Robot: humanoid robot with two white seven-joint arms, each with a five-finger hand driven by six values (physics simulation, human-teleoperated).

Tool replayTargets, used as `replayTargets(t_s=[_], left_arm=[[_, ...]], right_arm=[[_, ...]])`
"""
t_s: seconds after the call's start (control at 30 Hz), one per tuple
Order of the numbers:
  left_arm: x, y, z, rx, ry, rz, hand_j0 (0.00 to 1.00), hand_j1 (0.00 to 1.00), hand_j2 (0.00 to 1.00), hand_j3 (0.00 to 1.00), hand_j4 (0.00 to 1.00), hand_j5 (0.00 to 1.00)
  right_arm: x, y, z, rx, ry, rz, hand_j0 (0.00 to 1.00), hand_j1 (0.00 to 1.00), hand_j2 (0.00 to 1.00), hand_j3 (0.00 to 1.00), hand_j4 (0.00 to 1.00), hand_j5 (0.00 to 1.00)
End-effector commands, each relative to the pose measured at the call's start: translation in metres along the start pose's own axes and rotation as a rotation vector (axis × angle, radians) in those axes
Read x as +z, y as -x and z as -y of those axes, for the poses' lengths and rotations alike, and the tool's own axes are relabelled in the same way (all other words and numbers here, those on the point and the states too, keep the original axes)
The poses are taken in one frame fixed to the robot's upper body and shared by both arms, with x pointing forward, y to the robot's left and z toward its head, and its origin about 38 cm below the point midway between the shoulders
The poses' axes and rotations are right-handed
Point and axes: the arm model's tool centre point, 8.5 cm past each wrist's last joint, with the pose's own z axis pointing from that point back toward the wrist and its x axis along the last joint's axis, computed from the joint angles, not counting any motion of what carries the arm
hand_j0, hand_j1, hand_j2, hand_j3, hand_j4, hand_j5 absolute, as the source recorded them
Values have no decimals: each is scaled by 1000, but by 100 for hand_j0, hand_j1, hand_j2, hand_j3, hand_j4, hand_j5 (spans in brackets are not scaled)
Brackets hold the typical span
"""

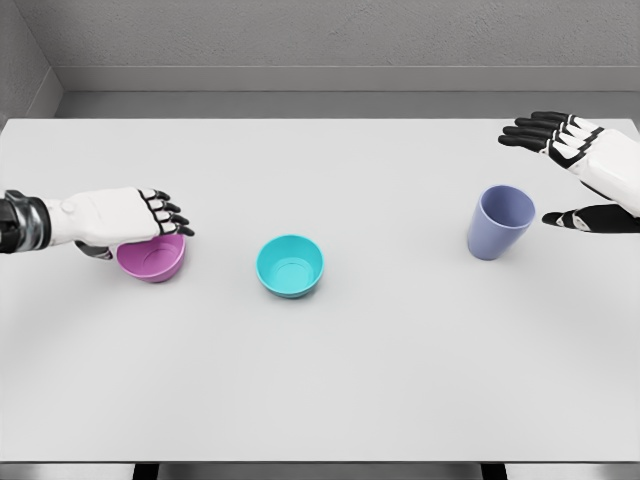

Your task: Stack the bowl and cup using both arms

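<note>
A pink bowl (153,260) sits upright on the white table (330,380) at the left. My left hand (150,228) lies over its far rim, fingers stretched flat across the top and not closed on it. A teal bowl (290,266) stands upright in the middle, apart from both hands. A lavender cup (499,223) stands upright at the right. My right hand (532,178) hovers just right of the cup, open, with the fingers (540,130) spread above and behind it and the thumb (585,218) low beside it, not touching.
The table's far edge meets a grey wall (330,60). Only the two bowls and the cup stand on the table, spaced in a row across its middle.
</note>
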Motion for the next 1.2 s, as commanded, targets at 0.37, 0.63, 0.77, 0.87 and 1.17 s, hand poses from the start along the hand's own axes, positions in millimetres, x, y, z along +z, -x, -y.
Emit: replayTargets(t_s=[0.37, 0.63, 0.77, 0.87, 1.17], left_arm=[[-2, -5, 5, -1, 14, 11, 100, 100, 100, 100, 100, 100], [0, -4, 6, -1, 16, 6, 81, 81, 81, 81, 81, 81], [0, -3, 5, -1, 15, 5, 59, 59, 59, 59, 59, 59], [-1, -4, 5, -1, 13, 7, 54, 54, 54, 54, 54, 54], [-2, -5, 1, 11, -17, 14, 43, 43, 43, 43, 43, 43]], right_arm=[[0, 0, 1, -5, 9, 0, 100, 100, 100, 100, 100, 100], [0, 0, 1, -4, 8, 0, 100, 100, 100, 100, 100, 100], [0, 0, 1, -5, 9, 0, 100, 100, 100, 100, 100, 100], [0, 0, 1, -3, 4, -1, 100, 100, 100, 100, 100, 100], [0, 0, 1, -3, 4, -1, 100, 100, 100, 100, 100, 100]])
